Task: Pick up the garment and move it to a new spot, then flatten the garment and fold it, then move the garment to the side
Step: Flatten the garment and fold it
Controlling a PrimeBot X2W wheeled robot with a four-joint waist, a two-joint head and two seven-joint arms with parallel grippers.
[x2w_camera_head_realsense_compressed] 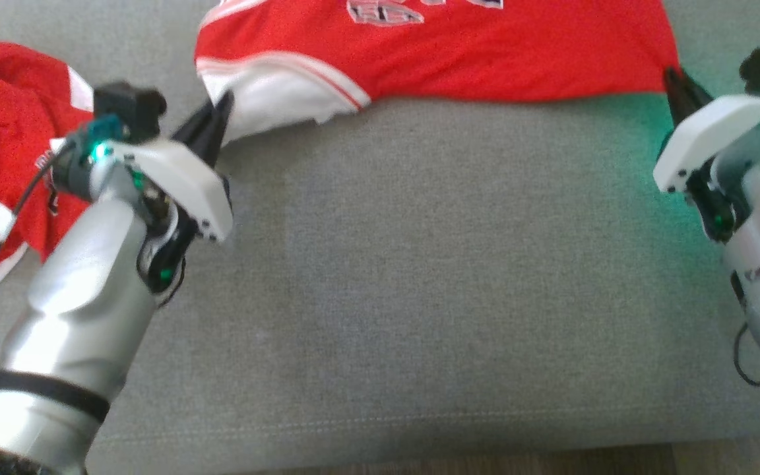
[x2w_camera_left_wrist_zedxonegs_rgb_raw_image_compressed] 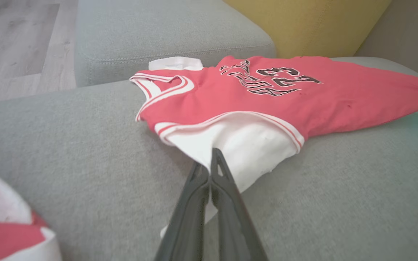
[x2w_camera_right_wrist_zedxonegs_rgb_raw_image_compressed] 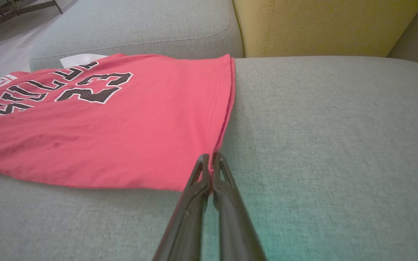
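Head camera: above the grey sofa seat point(x2w_camera_head_realsense_compressed: 419, 277), pointed steeply down from moderate range; the red jersey point(x2w_camera_head_realsense_compressed: 433, 53) lies along the frame's top edge. Left wrist camera: low and close, sighting along the left gripper point(x2w_camera_left_wrist_zedxonegs_rgb_raw_image_compressed: 212, 156) from the jersey's white sleeve end, facing across it toward the yellow back cushion point(x2w_camera_left_wrist_zedxonegs_rgb_raw_image_compressed: 303, 25). Right wrist camera: equally low and close, behind the right gripper point(x2w_camera_right_wrist_zedxonegs_rgb_raw_image_compressed: 209, 157) at the jersey's hem corner, facing that same cushion. All three views share the jersey; both wrist views share its printed number point(x2w_camera_left_wrist_zedxonegs_rgb_raw_image_compressed: 285, 74).

Right gripper point(x2w_camera_right_wrist_zedxonegs_rgb_raw_image_compressed: 210, 158), jaws tight on red jersey point(x2w_camera_right_wrist_zedxonegs_rgb_raw_image_compressed: 122, 145) corner
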